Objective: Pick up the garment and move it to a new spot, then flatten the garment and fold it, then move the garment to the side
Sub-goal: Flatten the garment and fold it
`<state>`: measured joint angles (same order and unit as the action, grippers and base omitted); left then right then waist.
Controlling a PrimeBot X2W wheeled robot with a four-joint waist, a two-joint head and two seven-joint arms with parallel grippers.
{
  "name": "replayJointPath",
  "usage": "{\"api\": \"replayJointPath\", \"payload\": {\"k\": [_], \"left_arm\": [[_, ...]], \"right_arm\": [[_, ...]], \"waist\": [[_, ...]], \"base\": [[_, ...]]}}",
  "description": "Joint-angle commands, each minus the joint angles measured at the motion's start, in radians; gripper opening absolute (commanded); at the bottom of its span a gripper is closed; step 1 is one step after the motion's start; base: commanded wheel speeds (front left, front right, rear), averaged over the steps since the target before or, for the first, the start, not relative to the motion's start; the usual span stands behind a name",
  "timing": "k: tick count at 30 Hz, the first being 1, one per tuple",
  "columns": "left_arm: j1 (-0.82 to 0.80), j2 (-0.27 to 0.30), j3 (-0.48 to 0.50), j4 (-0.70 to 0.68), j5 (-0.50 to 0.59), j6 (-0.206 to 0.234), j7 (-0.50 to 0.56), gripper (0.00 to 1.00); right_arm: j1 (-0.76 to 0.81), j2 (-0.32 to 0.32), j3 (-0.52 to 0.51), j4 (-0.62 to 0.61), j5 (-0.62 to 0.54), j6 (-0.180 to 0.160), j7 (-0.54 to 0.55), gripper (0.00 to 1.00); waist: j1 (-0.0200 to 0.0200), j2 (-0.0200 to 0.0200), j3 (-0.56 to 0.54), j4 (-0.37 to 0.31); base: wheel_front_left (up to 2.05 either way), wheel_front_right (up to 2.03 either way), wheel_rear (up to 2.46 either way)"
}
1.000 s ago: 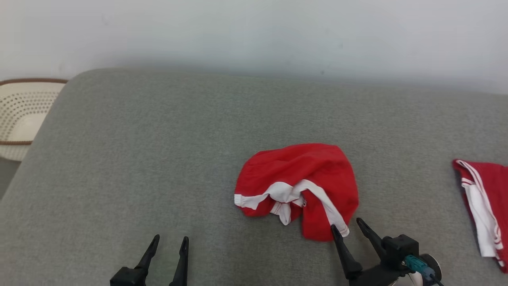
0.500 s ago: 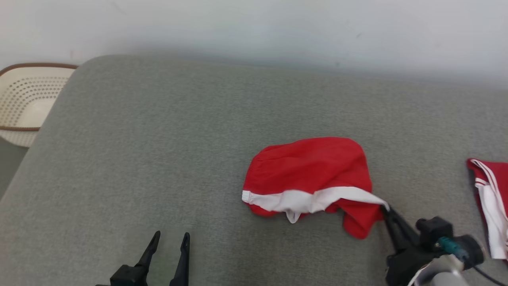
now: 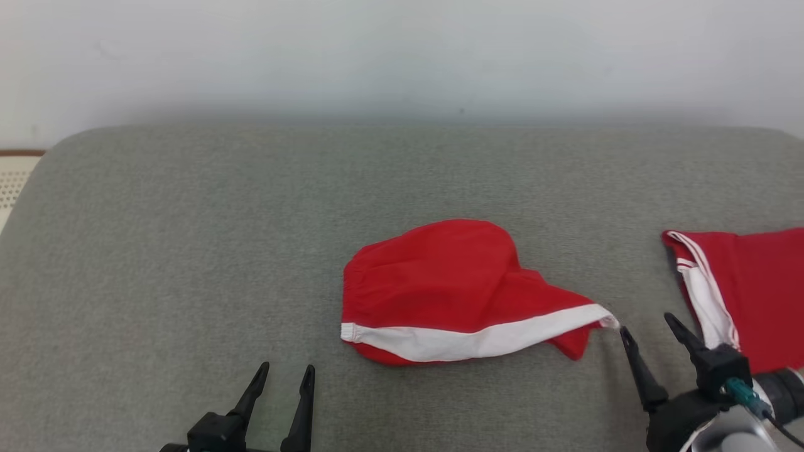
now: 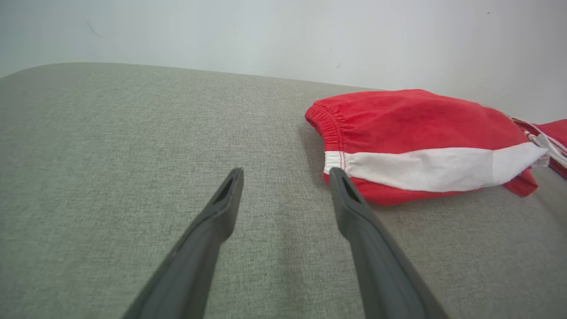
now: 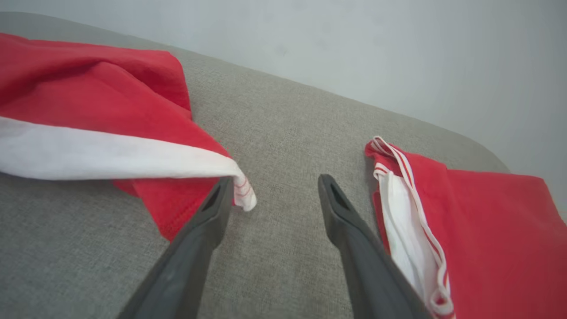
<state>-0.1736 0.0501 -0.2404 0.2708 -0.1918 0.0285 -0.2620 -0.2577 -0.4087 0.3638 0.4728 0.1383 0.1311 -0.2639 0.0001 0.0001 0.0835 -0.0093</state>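
Nearest, at the lower left of the head view, the left end effector is seen over the grey cushion, its two dark fingers spread apart with nothing between them. At the lower right, the right end effector is likewise parted and clamped on nothing.

Just beyond them the red garment is laid on the middle of the cushion, with a white band run along its near edge and drawn out to a point toward the right end effector. From the right wrist view it is made plain that this white corner lies just beside the tip of one finger, on the gap side; whether it touches cannot be told. Red stitching on the corner is also brought out there, a detail lost in the head view. A gathered elastic hem at the garment's left end is shown clearly by the left wrist view.

To the right, well apart, a second red garment with thin white stripes is laid flat. Farther off, at the left edge, a sliver of a pale perforated basket is caught, and behind all a plain wall is seen.
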Motion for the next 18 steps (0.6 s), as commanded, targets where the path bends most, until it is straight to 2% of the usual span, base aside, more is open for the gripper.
{"api": "replayJointPath", "payload": {"k": [1, 9, 18], "left_arm": [[-0.001, 0.001, 0.005, 0.005, -0.006, 0.005, -0.004, 1.00], [-0.023, 0.001, 0.018, 0.024, -0.039, -0.009, -0.004, 1.00], [-0.117, 0.001, 0.037, 0.108, -0.033, -0.013, -0.003, 1.00]], "right_arm": [[0.025, 0.014, -0.012, -0.005, -0.006, -0.001, 0.000, 1.00], [0.090, 0.073, -0.081, -0.049, -0.007, -0.001, 0.000, 1.00], [0.071, 0.101, -0.096, -0.094, -0.009, -0.001, 0.000, 1.00]], "waist": [[-0.0001, -0.0001, -0.017, -0.034], [-0.0001, -0.0001, -0.013, -0.120], [-0.0001, -0.0001, 0.033, -0.199]], "base": [[0.00, 0.00, 0.00], [0.00, 0.00, 0.00], [0.00, 0.00, 0.00]]}}
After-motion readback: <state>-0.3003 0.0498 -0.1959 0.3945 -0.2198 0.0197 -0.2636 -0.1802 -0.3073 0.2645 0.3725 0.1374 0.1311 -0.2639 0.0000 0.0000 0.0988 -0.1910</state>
